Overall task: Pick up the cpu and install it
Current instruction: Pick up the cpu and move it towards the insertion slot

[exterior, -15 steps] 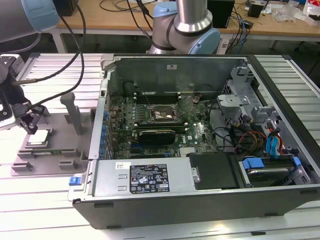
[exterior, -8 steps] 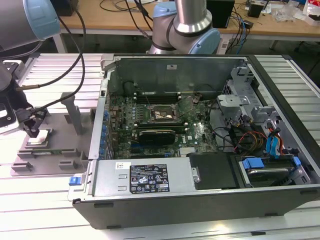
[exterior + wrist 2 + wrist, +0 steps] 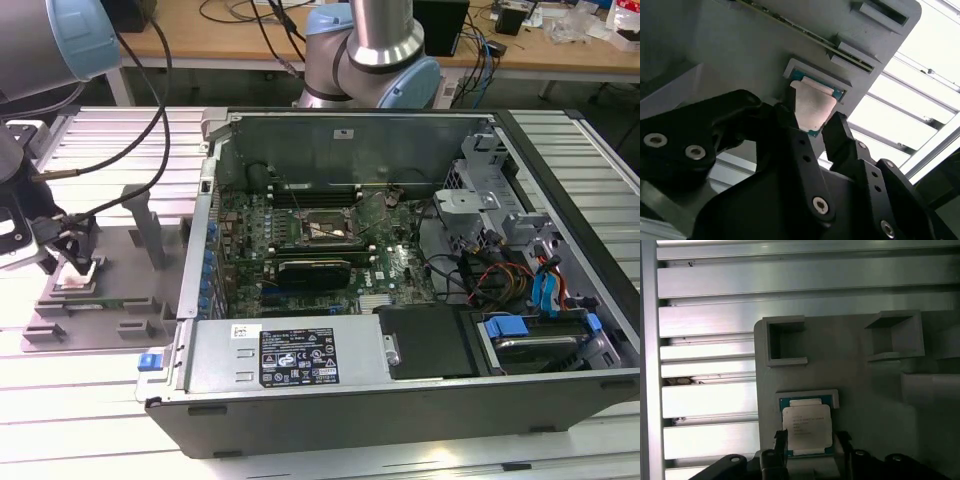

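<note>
Gripper (image 3: 75,262) is down over the grey tray (image 3: 110,300) at the exterior view's left, well apart from the open computer case (image 3: 400,400). You will find the cpu (image 3: 78,274) under it, seated in its shallow square pocket near one edge of the tray. In both wrist views the pale silver lid of the cpu (image 3: 807,425) (image 3: 812,102) lies between the two black fingers (image 3: 780,440), green substrate showing round it inside the pocket wall. The fingers sit one beside each of two opposite edges of the chip, but the gripper (image 3: 810,442) (image 3: 812,120) is opening, not closed onto the cpu. The chip lies flat in the pocket. The tray (image 3: 850,365) rests on the slatted aluminium table (image 3: 705,400), with two empty rectangular recesses (image 3: 785,342) beyond the cpu pocket. Inside the case, the dark socket frame (image 3: 322,228) on the motherboard lies open.
</note>
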{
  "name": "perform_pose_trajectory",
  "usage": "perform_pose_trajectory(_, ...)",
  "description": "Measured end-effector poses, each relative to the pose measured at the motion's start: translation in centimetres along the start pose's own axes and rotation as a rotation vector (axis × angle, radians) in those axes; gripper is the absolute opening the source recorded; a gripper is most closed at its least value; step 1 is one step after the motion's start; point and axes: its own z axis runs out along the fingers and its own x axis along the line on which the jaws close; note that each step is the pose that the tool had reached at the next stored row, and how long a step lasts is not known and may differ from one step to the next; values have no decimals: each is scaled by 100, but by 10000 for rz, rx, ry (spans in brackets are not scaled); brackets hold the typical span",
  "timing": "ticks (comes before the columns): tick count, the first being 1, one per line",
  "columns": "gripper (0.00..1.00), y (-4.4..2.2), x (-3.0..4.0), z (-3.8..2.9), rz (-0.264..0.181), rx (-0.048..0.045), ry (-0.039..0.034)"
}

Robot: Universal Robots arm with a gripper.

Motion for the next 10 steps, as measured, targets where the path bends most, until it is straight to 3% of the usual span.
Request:
perform_pose_trajectory(3, 66, 0, 0, 0, -4, 1, 1)
perform_pose_trajectory(10, 66, -6, 3, 123, -8, -13, 1)
